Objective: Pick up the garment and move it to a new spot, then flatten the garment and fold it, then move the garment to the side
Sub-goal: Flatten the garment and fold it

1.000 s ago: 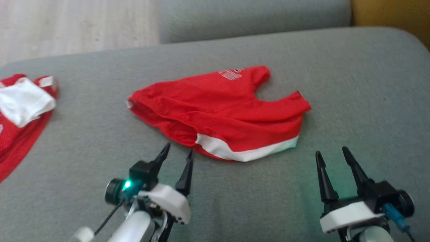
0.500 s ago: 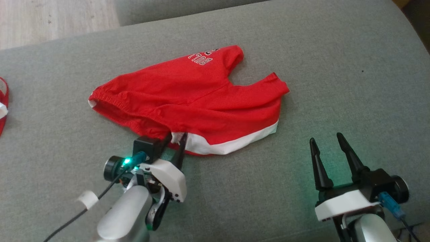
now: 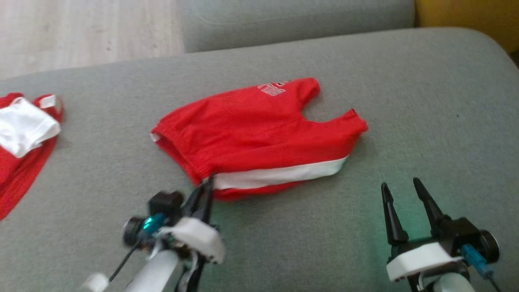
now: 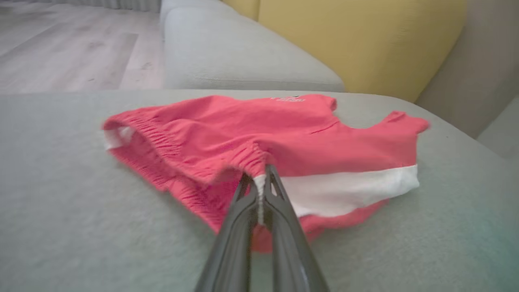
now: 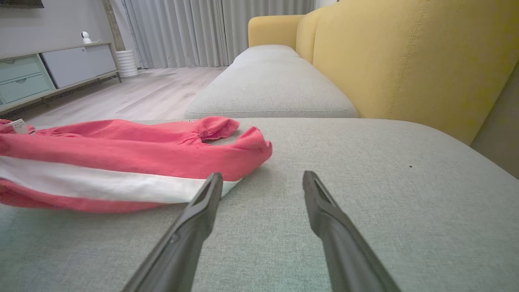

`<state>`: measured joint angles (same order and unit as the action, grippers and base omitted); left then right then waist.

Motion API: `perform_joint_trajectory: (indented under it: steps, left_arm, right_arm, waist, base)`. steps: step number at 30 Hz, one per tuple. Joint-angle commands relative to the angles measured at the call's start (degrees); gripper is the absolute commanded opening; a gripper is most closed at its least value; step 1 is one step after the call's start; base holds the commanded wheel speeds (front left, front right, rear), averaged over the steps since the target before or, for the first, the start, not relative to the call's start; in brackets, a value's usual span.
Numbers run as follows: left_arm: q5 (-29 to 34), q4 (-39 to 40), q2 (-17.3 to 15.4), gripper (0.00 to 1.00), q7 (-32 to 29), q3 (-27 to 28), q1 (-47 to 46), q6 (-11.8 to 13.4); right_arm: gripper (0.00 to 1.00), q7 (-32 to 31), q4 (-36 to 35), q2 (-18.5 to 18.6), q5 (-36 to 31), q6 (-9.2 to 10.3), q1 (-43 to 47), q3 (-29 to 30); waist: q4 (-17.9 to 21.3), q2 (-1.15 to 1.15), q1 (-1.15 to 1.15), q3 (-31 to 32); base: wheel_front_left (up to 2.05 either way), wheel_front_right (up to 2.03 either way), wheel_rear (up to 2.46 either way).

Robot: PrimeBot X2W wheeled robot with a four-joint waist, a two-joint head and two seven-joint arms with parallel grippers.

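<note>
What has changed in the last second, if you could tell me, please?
The left gripper reached forward and shut on the red shorts at the waistband end of the white stripe, drawing that edge straighter. The right gripper stayed open, apart from the shorts; the second red-and-white garment stayed at the left of the cushion.

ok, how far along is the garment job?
Done: nothing finished. In hand: the left gripper is shut on the waistband of the red shorts, at the white stripe; the shorts lie rumpled on the grey cushion, not yet carried anywhere. The right gripper is open, off the cloth. Left: move, flatten, fold, set aside.
</note>
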<state>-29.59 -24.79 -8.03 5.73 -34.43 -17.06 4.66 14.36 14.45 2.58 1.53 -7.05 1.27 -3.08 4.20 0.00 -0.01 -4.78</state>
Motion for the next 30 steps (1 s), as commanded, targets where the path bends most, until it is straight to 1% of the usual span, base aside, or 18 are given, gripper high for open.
perform_joint_trajectory:
  steps: [1, 6, 10, 14, 18, 24, 25, 26, 27, 28, 29, 30]
  left_arm:
    - [-0.8, 2.2, -1.9, 0.0, 0.8, 3.4, -0.3, 0.9]
    - [-2.9, 3.0, -4.5, 0.0, 1.0, 6.4, 3.8, 2.9]
    - [-4.1, 2.8, -5.8, 0.0, 1.5, 8.0, 5.6, 3.5]
    - [-5.0, 2.0, -6.5, 0.0, 2.3, 9.3, 6.0, 3.8]
    - [-5.4, 0.9, -7.0, 0.0, 3.4, 10.1, 5.4, 3.5]
    - [-5.5, -1.4, -6.8, 0.0, 4.5, 10.0, 4.5, 3.0]
    - [-5.5, -1.7, -6.6, 0.02, 4.7, 9.9, 4.4, 2.9]
    - [-5.5, -1.9, -6.4, 0.27, 5.0, 9.8, 4.4, 2.9]
    - [-5.4, -2.1, -6.3, 0.46, 5.4, 9.8, 4.4, 2.9]
    - [-5.4, -2.3, -6.1, 0.86, 5.8, 9.7, 4.4, 2.8]
    - [-5.3, -2.5, -5.9, 1.0, 6.2, 9.6, 4.4, 2.7]
    - [-5.1, -2.5, -5.8, 1.0, 6.6, 9.5, 4.5, 2.6]
  right_arm:
    - [1.0, 0.6, -1.5, 0.3, 0.4, -0.44, -0.6, -1.1]
    - [1.0, 0.6, -1.5, 0.3, 0.2, -0.44, -0.4, -1.0]
    - [1.0, 0.6, -1.5, 0.3, -0.4, -0.44, -0.5, -0.6]
    - [1.0, 0.6, -1.7, 0.3, -0.9, -0.44, -0.9, -0.2]
    - [1.0, 0.6, -1.7, 0.3, -1.3, -0.44, -1.5, -0.1]
    - [1.0, 0.6, -1.4, 0.3, -1.6, -0.44, -2.3, -0.2]
    - [1.0, 0.6, -1.3, 0.3, -1.6, -0.44, -2.3, -0.2]
    - [1.0, 0.6, -1.1, 0.3, -1.7, -0.44, -2.3, -0.2]
    - [1.0, 0.6, -1.0, 0.3, -1.7, -0.44, -2.3, -0.2]
    - [1.0, 0.6, -0.9, 0.3, -1.7, -0.44, -2.3, -0.1]
    - [1.0, 0.6, -0.8, 0.3, -1.8, -0.44, -2.3, -0.1]
    - [1.0, 0.6, -0.7, 0.3, -1.8, -0.44, -2.3, -0.1]
  waist:
    - [-1.3, 0.0, 0.01, 1.2]
    - [-1.8, 0.0, 0.01, 1.3]
    - [-2.1, 0.0, 0.01, 0.6]
    - [-2.3, 0.0, 0.01, -0.5]
    - [-2.4, 0.0, 0.01, -1.6]
    - [-2.5, 0.0, 0.01, -2.1]
    - [-2.5, 0.0, 0.01, -2.0]
    - [-2.6, 0.0, 0.01, -1.8]
    - [-2.7, 0.0, 0.01, -1.5]
    - [-2.9, 0.0, 0.01, -1.2]
    - [-3.1, 0.0, 0.01, -0.8]
    - [-3.3, 0.0, 0.01, -0.3]
  base:
    - [0.0, 0.0, 0.0]
    - [0.0, 0.0, 0.0]
    - [0.0, 0.0, 0.0]
    - [0.0, 0.0, 0.0]
    - [0.0, 0.0, 0.0]
    - [0.0, 0.0, 0.0]
    - [0.0, 0.0, 0.0]
    - [0.0, 0.0, 0.0]
    - [0.0, 0.0, 0.0]
    - [0.0, 0.0, 0.0]
    - [0.0, 0.0, 0.0]
    - [0.0, 0.0, 0.0]
